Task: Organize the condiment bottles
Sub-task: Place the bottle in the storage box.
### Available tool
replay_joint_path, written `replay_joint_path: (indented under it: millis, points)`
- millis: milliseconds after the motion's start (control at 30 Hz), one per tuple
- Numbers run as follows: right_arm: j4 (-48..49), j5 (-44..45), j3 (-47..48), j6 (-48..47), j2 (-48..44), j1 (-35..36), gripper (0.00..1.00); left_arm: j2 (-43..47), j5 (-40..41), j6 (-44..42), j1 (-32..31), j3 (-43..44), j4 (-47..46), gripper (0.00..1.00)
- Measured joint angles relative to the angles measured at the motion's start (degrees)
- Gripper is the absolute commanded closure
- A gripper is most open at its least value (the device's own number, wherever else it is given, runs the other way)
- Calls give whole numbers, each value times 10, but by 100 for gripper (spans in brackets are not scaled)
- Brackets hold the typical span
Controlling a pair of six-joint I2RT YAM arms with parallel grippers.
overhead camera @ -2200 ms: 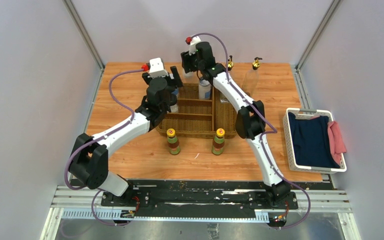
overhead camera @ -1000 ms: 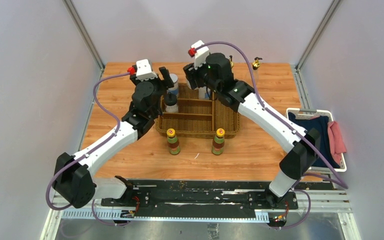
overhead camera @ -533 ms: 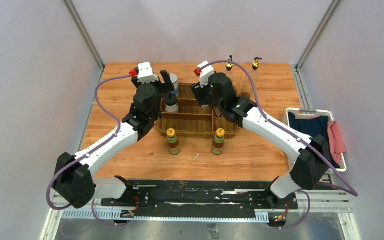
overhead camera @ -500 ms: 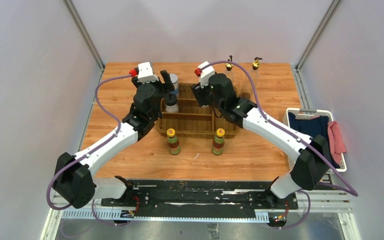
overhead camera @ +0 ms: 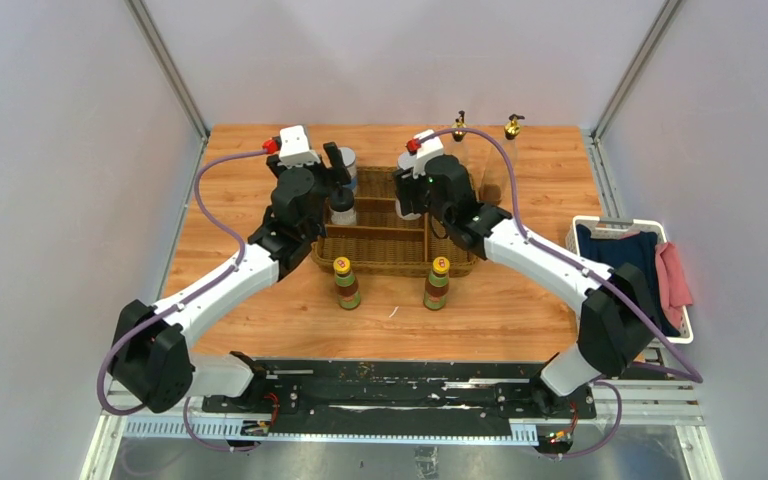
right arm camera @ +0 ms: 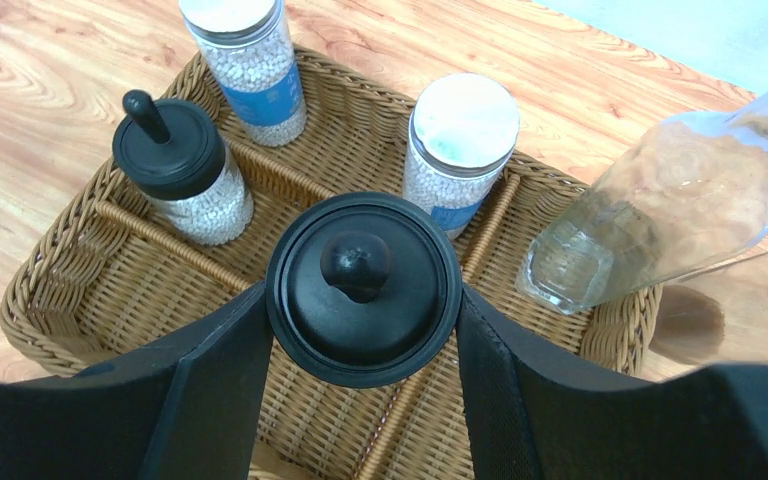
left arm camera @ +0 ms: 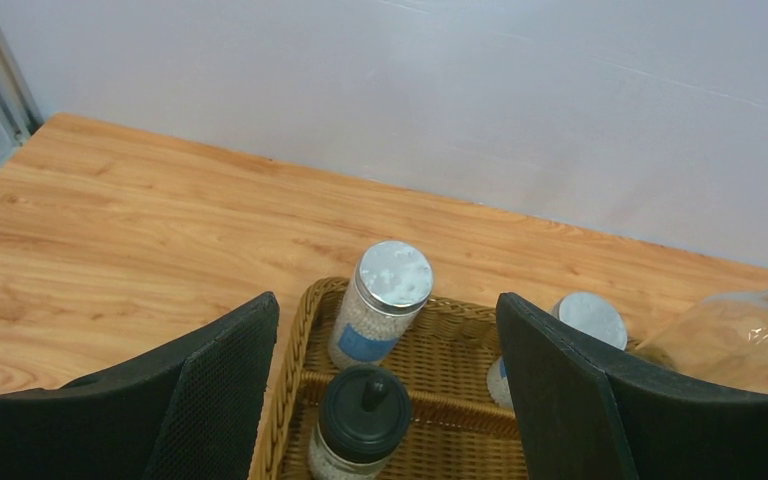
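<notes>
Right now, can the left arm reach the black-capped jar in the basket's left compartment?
Probably yes: the left gripper hangs open above the black-capped jar, nothing between, though a grey-lidded jar stands close behind.

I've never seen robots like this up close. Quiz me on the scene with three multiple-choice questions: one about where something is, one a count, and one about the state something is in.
1. Where do the two yellow-capped bottles stand?
A) inside the wicker basket
B) on the table in front of it
C) behind it, by the wall

2. How many grey-lidded jars stand in the wicker basket?
A) two
B) none
C) four

3. What is between the right arm's fingers?
A) nothing
B) a yellow-capped bottle
C) a black-lidded jar

Answers:
1 B: both stand on bare wood at the basket's near side.
2 A: the right wrist view shows two, in the far compartments.
3 C: its lid fills the gap between the fingers, above the basket.
</notes>
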State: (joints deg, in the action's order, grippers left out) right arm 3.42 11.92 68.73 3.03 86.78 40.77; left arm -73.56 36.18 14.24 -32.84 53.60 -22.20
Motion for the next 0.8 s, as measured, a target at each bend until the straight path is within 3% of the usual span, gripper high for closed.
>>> replay_joint_path:
  millis: [800]
  points:
    - [62, -52, -7, 41, 95, -52, 100, -41, -3, 12, 0, 0, 0, 17]
